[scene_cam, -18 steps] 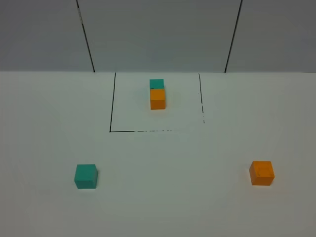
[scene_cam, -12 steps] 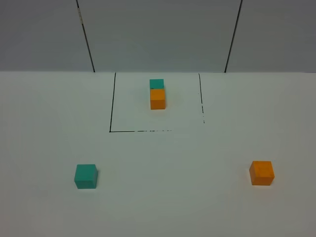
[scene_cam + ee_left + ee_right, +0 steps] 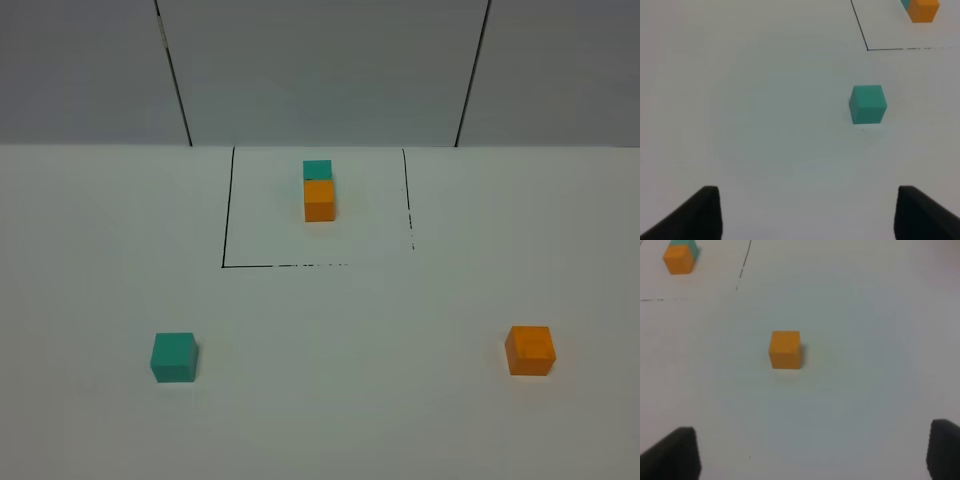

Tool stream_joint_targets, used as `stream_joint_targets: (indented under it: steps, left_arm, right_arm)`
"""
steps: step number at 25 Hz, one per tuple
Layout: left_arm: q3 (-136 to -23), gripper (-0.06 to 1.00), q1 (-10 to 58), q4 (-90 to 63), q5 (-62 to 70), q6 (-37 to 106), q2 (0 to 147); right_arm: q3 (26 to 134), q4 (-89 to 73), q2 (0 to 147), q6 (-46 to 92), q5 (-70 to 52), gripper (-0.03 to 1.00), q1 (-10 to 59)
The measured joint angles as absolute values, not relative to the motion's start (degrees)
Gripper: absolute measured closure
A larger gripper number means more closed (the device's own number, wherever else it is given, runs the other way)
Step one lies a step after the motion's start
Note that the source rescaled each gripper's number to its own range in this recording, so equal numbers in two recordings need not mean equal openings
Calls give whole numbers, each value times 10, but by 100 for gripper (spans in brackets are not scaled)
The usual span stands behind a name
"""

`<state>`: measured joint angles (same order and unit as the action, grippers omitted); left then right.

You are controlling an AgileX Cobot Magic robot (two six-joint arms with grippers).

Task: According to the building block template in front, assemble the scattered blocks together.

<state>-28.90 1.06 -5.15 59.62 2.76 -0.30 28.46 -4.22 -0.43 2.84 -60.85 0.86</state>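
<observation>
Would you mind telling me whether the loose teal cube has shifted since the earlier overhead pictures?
No. The loose teal cube keeps the same spot, nearer the camera and left of the black outline.

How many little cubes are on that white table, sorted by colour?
Teal cubes: 2, the loose teal cube and the framed teal cube
Orange cubes: 2, the loose orange cube and the framed orange cube
Total: 4
</observation>
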Motion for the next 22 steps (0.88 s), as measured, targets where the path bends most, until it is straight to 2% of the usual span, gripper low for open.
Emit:
stream_joint_targets:
  steps: [11, 14, 18, 22]
  left_arm:
    - [-289, 34, 11, -51, 596, 27, -2]
    - [-294, 24, 11, -53, 591, 21, 17]
    - [-322, 3, 11, -56, 574, 18, 95]
    - [-360, -5, 11, -96, 572, 18, 224]
  right_arm:
    - [285, -42, -4, 28, -608, 16, 9]
    - [285, -42, -4, 28, -608, 16, 9]
    - [285, -42, -4, 28, -608, 16, 9]
    - [285, -42, -4, 28, -608, 16, 9]
